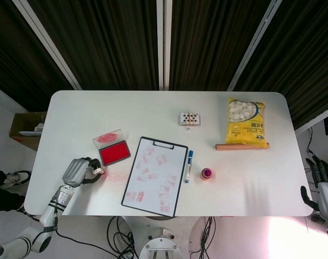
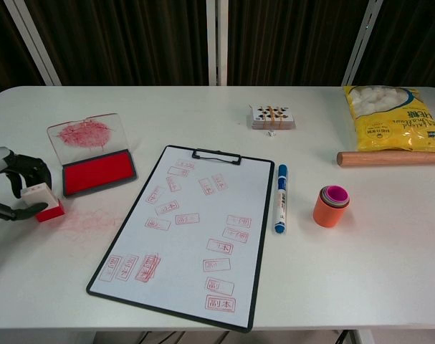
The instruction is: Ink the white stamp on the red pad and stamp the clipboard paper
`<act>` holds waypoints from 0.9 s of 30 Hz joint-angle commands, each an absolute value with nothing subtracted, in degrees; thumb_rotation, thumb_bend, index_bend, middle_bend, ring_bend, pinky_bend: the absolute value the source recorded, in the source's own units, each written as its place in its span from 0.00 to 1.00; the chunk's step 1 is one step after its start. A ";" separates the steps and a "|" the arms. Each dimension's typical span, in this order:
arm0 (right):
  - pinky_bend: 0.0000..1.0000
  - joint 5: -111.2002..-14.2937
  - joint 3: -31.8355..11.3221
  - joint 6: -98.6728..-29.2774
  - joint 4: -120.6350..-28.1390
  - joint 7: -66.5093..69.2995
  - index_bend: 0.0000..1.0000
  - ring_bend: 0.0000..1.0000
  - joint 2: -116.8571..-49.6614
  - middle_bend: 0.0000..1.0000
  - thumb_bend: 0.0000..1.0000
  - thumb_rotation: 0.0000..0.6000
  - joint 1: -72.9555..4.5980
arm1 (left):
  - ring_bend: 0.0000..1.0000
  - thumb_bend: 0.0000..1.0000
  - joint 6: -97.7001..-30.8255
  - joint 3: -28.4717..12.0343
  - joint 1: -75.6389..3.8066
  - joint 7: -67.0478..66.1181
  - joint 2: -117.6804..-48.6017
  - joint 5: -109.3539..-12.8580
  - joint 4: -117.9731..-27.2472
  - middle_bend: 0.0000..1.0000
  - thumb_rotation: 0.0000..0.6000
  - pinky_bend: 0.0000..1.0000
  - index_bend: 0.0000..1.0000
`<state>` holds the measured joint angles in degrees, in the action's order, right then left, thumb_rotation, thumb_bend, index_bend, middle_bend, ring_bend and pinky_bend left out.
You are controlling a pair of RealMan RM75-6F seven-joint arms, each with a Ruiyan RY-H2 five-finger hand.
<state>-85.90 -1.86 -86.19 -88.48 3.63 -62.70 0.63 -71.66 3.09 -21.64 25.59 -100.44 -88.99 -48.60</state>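
Nearest the robot, at the table's six o'clock, lies the black-edged clipboard with white paper (image 2: 190, 228), its sheet covered in many red rectangular stamp marks and its black clip at the far end. Just beside its three o'clock edge lies a blue-and-white marker pen (image 2: 280, 198), and further toward three o'clock stands a short orange cup (image 2: 332, 206) with smaller pink and purple cups nested inside it.

At nine o'clock, the left hand (image 2: 15, 190) grasps the small white stamp with a red base (image 2: 44, 201), dark fingers curled around its white block; the red base looks to be touching the white table (image 2: 332, 287), though I cannot tell for sure. Smeared red ink marks the tabletop just beside it, toward the clipboard. Slightly beyond, at ten o'clock, sits the open red ink pad (image 2: 99, 172), its clear lid (image 2: 87, 134) tilted up behind it and blotched with red.

The right hand (image 1: 321, 183) shows only in the head view, off the table's four o'clock edge, fingers spread and holding nothing.

Farther off, at twelve o'clock, rests a small banded stack of cards (image 2: 272, 117). At two o'clock a wooden rolling pin (image 2: 390, 158) lies against a yellow plastic bag (image 2: 391, 119) filled with white round pieces.
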 commanded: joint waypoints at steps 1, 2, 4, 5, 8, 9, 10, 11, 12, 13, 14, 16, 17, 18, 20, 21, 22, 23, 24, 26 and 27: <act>0.00 -85.85 -1.89 -86.22 -88.44 3.65 0.00 0.00 -62.69 0.00 0.40 1.00 0.65 | 0.44 0.38 -71.70 3.15 -21.66 25.79 -100.66 -89.32 -48.10 0.61 1.00 0.50 0.56; 0.00 -85.82 -1.90 -86.22 -88.41 3.66 0.00 0.00 -62.70 0.00 0.40 1.00 0.66 | 0.44 0.38 -71.63 3.22 -21.67 25.96 -100.66 -89.42 -48.01 0.61 1.00 0.50 0.55; 0.00 -85.77 -1.88 -86.21 -88.37 3.64 0.00 0.00 -62.73 0.00 0.40 1.00 0.69 | 0.43 0.36 -71.56 3.33 -21.66 26.26 -100.67 -89.63 -47.68 0.59 1.00 0.50 0.54; 0.00 -85.75 -1.88 -86.20 -88.37 3.63 0.00 0.00 -62.72 0.00 0.40 1.00 0.70 | 0.43 0.35 -71.55 3.37 -21.65 26.30 -100.70 -89.71 -47.52 0.59 1.00 0.50 0.53; 0.00 -85.74 -1.87 -86.18 -88.34 3.66 0.00 0.00 -62.71 0.00 0.40 1.00 0.71 | 0.42 0.33 -71.79 3.40 -21.54 26.17 -100.89 -89.95 -46.91 0.57 1.00 0.49 0.52; 0.00 -85.72 -1.88 -86.17 -88.33 3.67 0.00 0.00 -62.70 0.00 0.40 1.00 0.71 | 0.41 0.32 -71.90 3.39 -21.51 25.86 -100.98 -90.02 -46.66 0.56 1.00 0.49 0.52; 0.00 -85.69 -1.90 -86.15 -88.34 3.66 0.00 0.00 -62.68 0.00 0.40 1.00 0.70 | 0.41 0.30 -72.08 3.37 -21.48 25.43 -101.10 -90.13 -46.36 0.56 1.00 0.49 0.52; 0.00 -85.68 -1.90 -86.16 -88.35 3.61 0.00 0.00 -62.67 0.00 0.40 1.00 0.70 | 0.41 0.29 -72.23 3.36 -21.45 25.11 -101.18 -90.20 -46.15 0.56 1.00 0.49 0.52; 0.00 -85.67 -1.91 -86.17 -88.38 3.53 0.00 0.00 -62.65 0.00 0.40 1.00 0.71 | 0.41 0.28 -72.39 3.34 -21.41 24.82 -101.25 -90.28 -45.99 0.56 1.00 0.49 0.51; 0.00 -85.66 -1.92 -86.19 -88.44 3.42 0.00 0.00 -62.63 0.00 0.40 1.00 0.72 | 0.41 0.27 -72.60 3.32 -21.37 24.52 -101.33 -90.37 -45.85 0.56 1.00 0.49 0.51; 0.00 -85.66 -1.92 -86.20 -88.49 3.36 0.00 0.00 -62.61 0.00 0.40 1.00 0.72 | 0.41 0.27 -72.72 3.29 -21.34 24.39 -101.37 -90.42 -45.79 0.55 1.00 0.49 0.50; 0.00 -85.62 -1.93 -86.16 -88.58 3.27 0.00 0.00 -62.59 0.00 0.40 1.00 0.71 | 0.41 0.26 -72.85 3.30 -21.32 24.09 -101.44 -90.56 -45.69 0.55 1.00 0.49 0.49; 0.00 -85.61 -1.93 -86.13 -88.62 3.23 0.00 0.00 -62.57 0.00 0.40 1.00 0.70 | 0.41 0.26 -72.84 3.34 -21.32 23.92 -101.46 -90.63 -45.61 0.55 1.00 0.49 0.48; 0.00 -85.61 -1.92 -86.12 -88.67 3.18 0.00 0.00 -62.56 0.00 0.40 1.00 0.70 | 0.41 0.26 -72.77 3.40 -21.32 23.79 -101.47 -90.69 -45.56 0.54 1.00 0.49 0.47; 0.00 -85.63 -1.91 -86.09 -88.75 3.09 0.00 0.00 -62.53 0.00 0.40 1.00 0.68 | 0.40 0.26 -72.55 3.50 -21.32 23.59 -101.45 -90.76 -45.54 0.54 1.00 0.49 0.46; 0.00 -85.63 -1.91 -86.08 -88.78 3.05 0.00 0.00 -62.53 0.00 0.40 1.00 0.68 | 0.40 0.25 -72.49 3.50 -21.31 23.55 -101.44 -90.75 -45.55 0.53 1.00 0.49 0.46; 0.00 -85.62 -1.92 -86.08 -88.82 3.01 0.00 0.00 -62.51 0.00 0.40 1.00 0.68 | 0.40 0.25 -72.48 3.48 -21.30 23.51 -101.45 -90.75 -45.54 0.53 1.00 0.49 0.46; 0.00 -85.60 -1.93 -86.07 -88.87 2.98 0.00 0.00 -62.49 0.00 0.40 1.00 0.66 | 0.40 0.25 -72.50 3.43 -21.30 23.45 -101.45 -90.74 -45.53 0.53 1.00 0.49 0.46; 0.00 -85.60 -1.95 -86.09 -88.92 2.96 0.00 0.00 -62.46 0.00 0.40 1.00 0.66 | 0.40 0.25 -72.57 3.38 -21.28 23.43 -101.44 -90.75 -45.54 0.53 1.00 0.49 0.46; 0.00 -85.62 -1.98 -86.13 -88.98 2.92 0.00 0.00 -62.40 0.00 0.40 1.00 0.66 | 0.39 0.24 -72.78 3.30 -21.27 23.34 -101.37 -90.81 -45.55 0.52 1.00 0.49 0.45; 0.00 -85.62 -2.00 -86.16 -89.01 2.91 0.00 0.00 -62.37 0.00 0.40 1.00 0.66 | 0.39 0.24 -72.87 3.23 -21.27 23.32 -101.32 -90.80 -45.60 0.51 1.00 0.49 0.45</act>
